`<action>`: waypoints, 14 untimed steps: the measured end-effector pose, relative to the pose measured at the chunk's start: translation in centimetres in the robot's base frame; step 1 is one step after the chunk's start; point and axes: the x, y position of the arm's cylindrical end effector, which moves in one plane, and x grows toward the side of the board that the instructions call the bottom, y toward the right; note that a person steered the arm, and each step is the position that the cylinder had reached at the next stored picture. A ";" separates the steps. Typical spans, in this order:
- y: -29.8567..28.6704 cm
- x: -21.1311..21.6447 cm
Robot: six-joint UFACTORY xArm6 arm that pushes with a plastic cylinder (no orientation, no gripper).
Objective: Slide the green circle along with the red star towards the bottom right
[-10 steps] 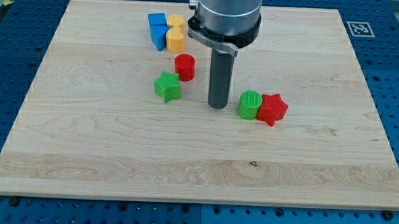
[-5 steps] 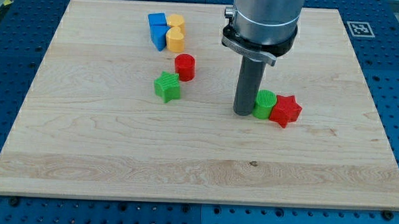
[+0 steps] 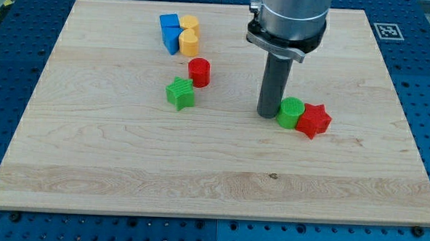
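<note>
The table (image 3: 89, 166) fills most of the frame, a pale wooden board on a blue perforated base. The arm comes down from the upper right of centre and ends in a dark rod. There is no claw on this rig, so there is nothing to be released or clenched; the work is done by the rod's end alone.

My tip (image 3: 270, 116) rests on the table right of centre, touching the left side of the green circle (image 3: 291, 113). The red star (image 3: 314, 120) sits pressed against the circle's right side, slightly lower in the frame. The pair lies in the right half of the board, about mid-height, well apart from the lower right corner.

Judging from this, the push is under way, with much of the distance left. The next move seems to call for pressing on rightward and downward, with contact kept behind the circle's upper left so the star does not slip off to one side.

Well apart, in the upper left area, lie a green star (image 3: 180, 93), a red cylinder (image 3: 199, 72), and a cluster of blue blocks (image 3: 169, 31) and yellow blocks (image 3: 189, 35).
</note>
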 end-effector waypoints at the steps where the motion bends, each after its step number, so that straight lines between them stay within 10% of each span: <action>1: 1.2 0.0; 14: 9.1 -2.7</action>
